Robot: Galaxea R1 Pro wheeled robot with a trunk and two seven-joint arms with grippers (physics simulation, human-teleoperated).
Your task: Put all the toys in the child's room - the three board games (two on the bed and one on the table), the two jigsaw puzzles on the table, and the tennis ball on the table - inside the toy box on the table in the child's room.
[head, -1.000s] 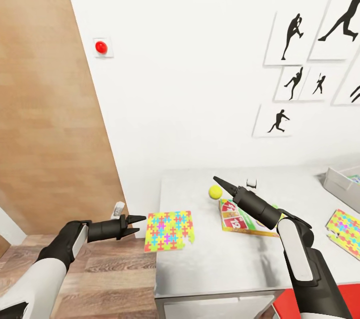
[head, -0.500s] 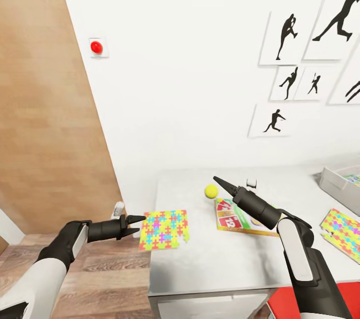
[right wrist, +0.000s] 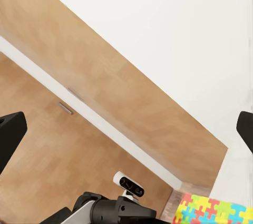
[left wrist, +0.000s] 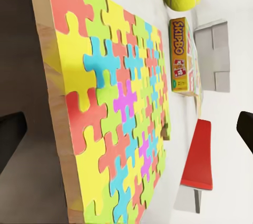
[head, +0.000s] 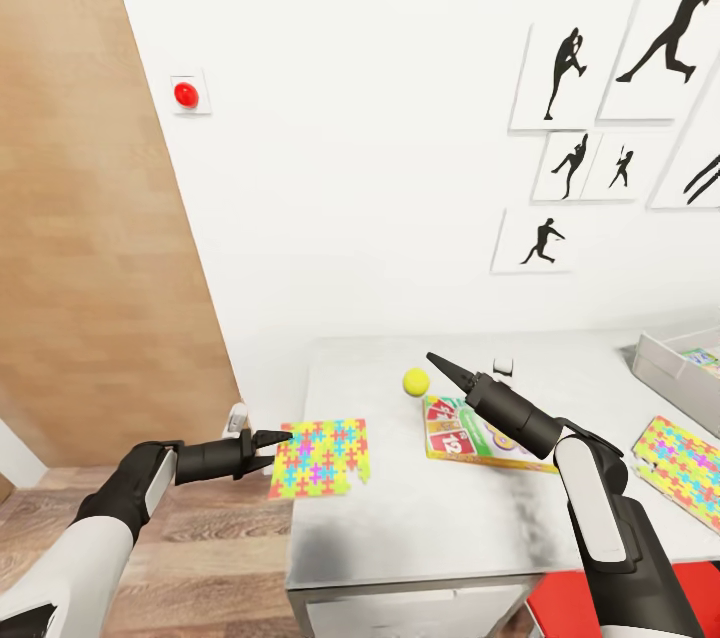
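- The jigsaw puzzle is a flat square board of bright interlocking pieces, lying at the desk corner.
- The left hand is released, its fingers just beside the puzzle.
- Right hand: cannot tell.

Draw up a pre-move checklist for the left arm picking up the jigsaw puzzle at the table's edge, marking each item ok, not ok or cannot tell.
1. Left gripper open: ok, fingertips spread in the left wrist view.
2. Aimed at the jigsaw puzzle: ok, fingertips point at its near edge.
3. Puzzle graspable: ok, its edge overhangs the table.
4. Fingers around the puzzle: not ok, not yet around it.
5. Right gripper clear of the puzzle: ok, it is raised by the tennis ball.
6. Toy box has room: cannot tell.
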